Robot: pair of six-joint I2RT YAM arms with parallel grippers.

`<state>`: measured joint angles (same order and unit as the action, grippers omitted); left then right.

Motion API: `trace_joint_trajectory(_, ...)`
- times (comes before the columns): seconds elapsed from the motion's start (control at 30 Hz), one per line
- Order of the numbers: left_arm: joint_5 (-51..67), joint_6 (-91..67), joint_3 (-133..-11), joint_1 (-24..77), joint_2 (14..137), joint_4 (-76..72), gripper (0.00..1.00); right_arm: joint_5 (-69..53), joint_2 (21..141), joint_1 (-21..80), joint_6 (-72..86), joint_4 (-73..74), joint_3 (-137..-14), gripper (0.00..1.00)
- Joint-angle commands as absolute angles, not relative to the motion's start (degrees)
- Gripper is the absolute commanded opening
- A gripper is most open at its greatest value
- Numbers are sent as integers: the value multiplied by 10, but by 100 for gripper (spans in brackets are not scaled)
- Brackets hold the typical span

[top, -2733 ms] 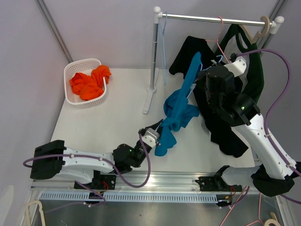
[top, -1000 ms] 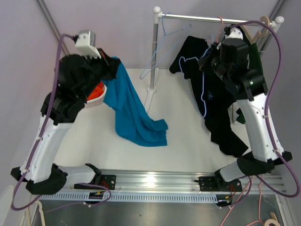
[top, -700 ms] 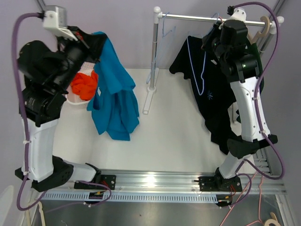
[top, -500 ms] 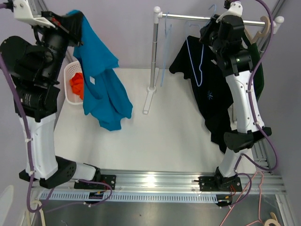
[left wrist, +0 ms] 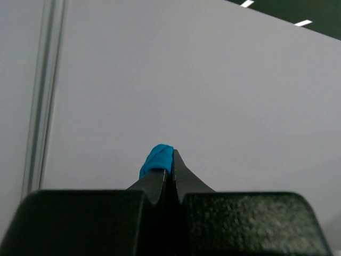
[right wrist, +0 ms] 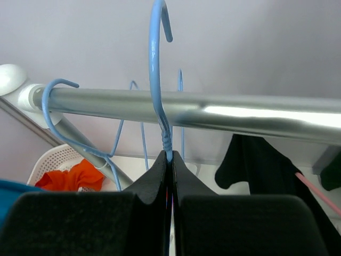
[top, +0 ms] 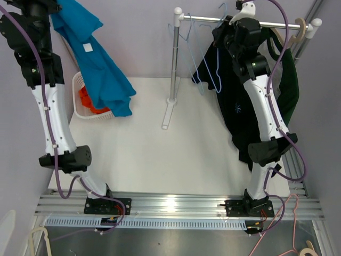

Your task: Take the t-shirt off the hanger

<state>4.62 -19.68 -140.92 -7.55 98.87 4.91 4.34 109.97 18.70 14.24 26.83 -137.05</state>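
The blue t-shirt [top: 93, 58] hangs free at the top left, off the hanger, its lower edge draped over the basket. My left gripper [left wrist: 171, 160] is shut on a fold of the t-shirt [left wrist: 157, 159] and sits at the very top edge of the overhead view. The bare light-blue wire hanger [top: 210, 72] dangles by the rack's rail [top: 266, 24]. My right gripper [right wrist: 169, 157] is shut on the hanger's twisted neck, and the hanger's hook [right wrist: 155, 58] rises across and above the rail [right wrist: 224, 112].
A white basket [top: 79, 109] of orange cloth sits under the t-shirt. A second blue hanger [top: 184, 40] hangs at the rail's left end near the rack post [top: 174, 64]. Black garments [top: 250, 106] hang on the right, with a wooden hanger [top: 301, 28].
The left arm has swung up and left, carrying the t-shirt from the table to above the basket. The right arm has lifted the bare hanger up to the rail.
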Motion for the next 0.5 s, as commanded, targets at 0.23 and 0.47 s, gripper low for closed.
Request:
trace_joint_trajectory(0.23, 21, -318, -1175, -118, 1042, -78, 1, 53, 1131, 242, 100, 221, -1379, 0)
trace_joint_trajectory(0.47, -39, -399, -1034, -116, 1072, -19, 0, 53, 1143, 262, 105, 229, -1379, 0)
